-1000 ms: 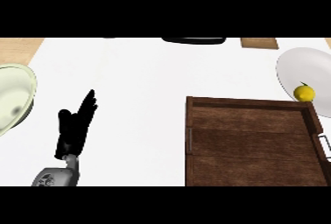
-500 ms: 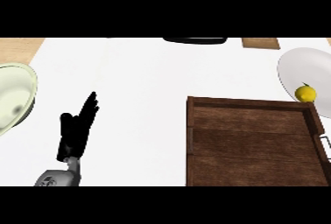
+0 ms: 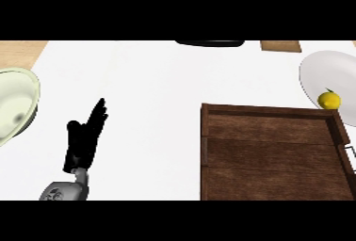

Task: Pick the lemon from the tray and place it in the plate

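Note:
A yellow lemon [image 3: 329, 99] lies on the white plate [image 3: 321, 70] at the right edge, close to the plate's near rim. Just in front of it stands the brown wooden tray [image 3: 271, 155], with nothing lying inside. My left hand [image 3: 84, 139] rests open at the lower left, fingers straight and pointing away over the white counter, far from tray and plate. My right hand shows nowhere in the view.
A pale green bowl [image 3: 15, 106] sits at the left edge. A dark object [image 3: 209, 43] and a small wooden block [image 3: 281, 45] lie at the counter's far edge. A thin dark handle [image 3: 349, 153] shows by the tray's right side.
The lemon, plate and tray hold their places. My left hand has stayed where it was, and the dark handle at the tray's right side is still in view.

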Robot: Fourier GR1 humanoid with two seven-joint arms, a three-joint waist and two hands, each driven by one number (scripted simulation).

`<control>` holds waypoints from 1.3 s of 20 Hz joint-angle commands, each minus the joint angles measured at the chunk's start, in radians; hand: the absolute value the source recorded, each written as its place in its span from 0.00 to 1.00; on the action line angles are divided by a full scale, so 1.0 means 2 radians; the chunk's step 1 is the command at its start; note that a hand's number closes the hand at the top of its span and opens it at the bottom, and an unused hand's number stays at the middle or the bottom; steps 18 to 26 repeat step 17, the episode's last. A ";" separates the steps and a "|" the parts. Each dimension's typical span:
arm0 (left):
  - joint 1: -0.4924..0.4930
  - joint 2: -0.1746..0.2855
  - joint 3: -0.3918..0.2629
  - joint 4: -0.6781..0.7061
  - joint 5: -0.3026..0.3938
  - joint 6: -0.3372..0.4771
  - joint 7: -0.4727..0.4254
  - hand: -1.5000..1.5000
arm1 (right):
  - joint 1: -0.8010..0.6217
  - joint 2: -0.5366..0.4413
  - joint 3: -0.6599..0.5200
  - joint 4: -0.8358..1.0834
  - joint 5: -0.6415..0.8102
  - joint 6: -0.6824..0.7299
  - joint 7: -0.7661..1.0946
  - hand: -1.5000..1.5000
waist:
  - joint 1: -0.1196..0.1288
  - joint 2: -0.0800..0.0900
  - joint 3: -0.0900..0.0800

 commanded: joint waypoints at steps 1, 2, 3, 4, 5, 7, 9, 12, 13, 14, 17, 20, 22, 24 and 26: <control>-0.010 0.010 0.007 -0.009 0.007 -0.009 0.010 0.50 | 0.005 -0.012 -0.010 0.004 -0.009 0.015 -0.011 0.00 | 0.001 0.000 0.000; 0.001 -0.003 -0.006 -0.009 -0.006 0.004 0.003 0.50 | 0.002 -0.013 -0.015 0.002 -0.013 0.012 -0.013 0.00 | 0.006 0.002 0.002; -0.002 0.000 0.000 -0.001 -0.001 0.000 0.009 0.50 | 0.013 -0.010 -0.013 0.004 -0.012 0.012 -0.019 0.00 | 0.000 0.001 0.001; 0.003 0.003 0.003 -0.002 0.008 -0.008 0.003 0.50 | 0.015 -0.001 -0.014 0.003 -0.013 -0.002 -0.022 0.00 | 0.003 0.001 0.001; -0.005 -0.004 -0.006 -0.011 -0.004 0.002 0.003 0.50 | 0.013 -0.006 -0.018 0.004 -0.016 0.001 -0.018 0.00 | 0.003 0.001 0.002; 0.005 0.002 0.000 -0.002 -0.001 -0.002 0.001 0.50 | 0.026 -0.003 -0.024 0.007 -0.022 -0.013 -0.020 0.00 | 0.000 0.001 0.001; 0.012 0.002 -0.007 -0.010 -0.005 -0.004 -0.006 0.50 | 0.020 -0.019 -0.028 0.006 -0.024 -0.015 -0.003 0.00 | 0.005 0.001 0.001; -0.005 0.001 -0.006 -0.010 -0.005 -0.002 0.005 0.50 | 0.015 -0.018 -0.029 0.005 -0.024 -0.021 0.003 0.00 | 0.007 0.003 0.001; 0.013 -0.003 -0.006 -0.009 0.001 -0.005 -0.002 0.50 | 0.018 -0.027 -0.027 0.004 -0.022 -0.012 0.002 0.00 | 0.009 0.002 0.001; 0.001 -0.010 -0.008 -0.007 -0.003 0.002 0.003 0.50 | 0.030 -0.021 -0.026 0.005 -0.021 -0.017 -0.010 0.00 | 0.002 0.003 0.002; 0.001 -0.012 -0.012 -0.007 -0.006 0.005 0.002 0.50 | 0.036 -0.031 -0.026 0.004 -0.020 -0.019 -0.009 0.00 | 0.001 0.002 0.002; 0.001 -0.012 -0.012 -0.007 -0.006 0.005 0.002 0.50 | 0.036 -0.031 -0.026 0.004 -0.020 -0.019 -0.009 0.00 | 0.001 0.002 0.002; 0.001 -0.012 -0.012 -0.007 -0.006 0.005 0.002 0.50 | 0.036 -0.031 -0.026 0.004 -0.020 -0.019 -0.009 0.00 | 0.001 0.002 0.002; 0.001 -0.012 -0.012 -0.007 -0.006 0.005 0.002 0.50 | 0.036 -0.031 -0.026 0.004 -0.020 -0.019 -0.009 0.00 | 0.001 0.002 0.002; 0.001 -0.012 -0.012 -0.007 -0.006 0.005 0.002 0.50 | 0.036 -0.031 -0.026 0.004 -0.020 -0.019 -0.009 0.00 | 0.001 0.002 0.002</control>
